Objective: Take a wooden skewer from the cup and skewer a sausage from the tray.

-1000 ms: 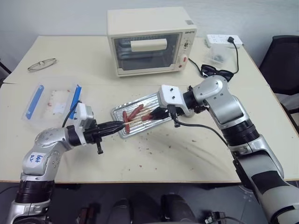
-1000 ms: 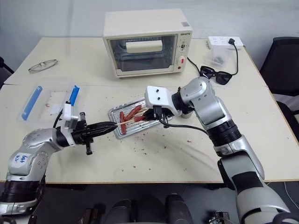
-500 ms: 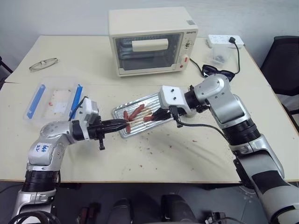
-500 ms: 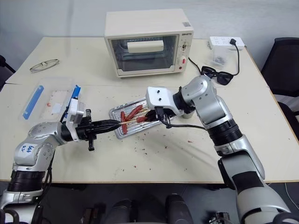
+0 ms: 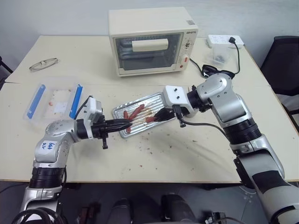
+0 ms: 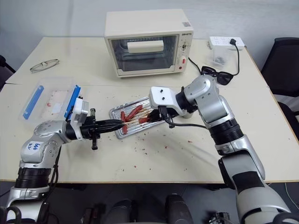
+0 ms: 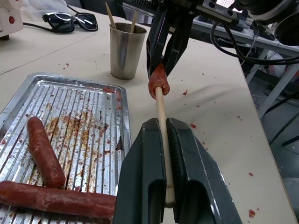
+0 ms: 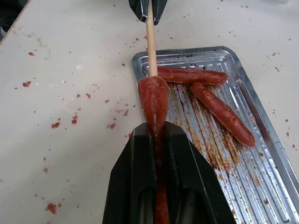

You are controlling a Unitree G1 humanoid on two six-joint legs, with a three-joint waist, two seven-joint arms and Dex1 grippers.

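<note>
The left claw point(image 7: 166, 186) is clamping fully closed on the butt end of the wooden skewer point(image 7: 161, 121), and the stick is projecting straight out past its fingertips along the line the claw is pointing. Directly ahead of that tip, the right claw point(image 8: 156, 154) is gripping the sausage point(image 8: 153, 100) between nearly closed fingers, with the sausage's free end protruding beyond them toward the left claw. The skewer point is meeting that free end, and it appears to be entering the meat, though how deep it is sitting cannot be told. The governing relation is alignment: the skewer's long axis and the sausage's long axis are lying on nearly one line, running from one claw to the other, so the coming push is judged to require travel straight along that line with no sideways drift, or the point may break out through the sausage's side. Both claws are working above the tray point(image 5: 156, 99), which is lying beneath and between them on the worktop point(image 5: 187, 154). Two more sausages are resting in the tray just below the skewer. The cup point(image 7: 127, 51), holding spare skewers, is standing beyond the right claw, beside the tray's far end.
</note>
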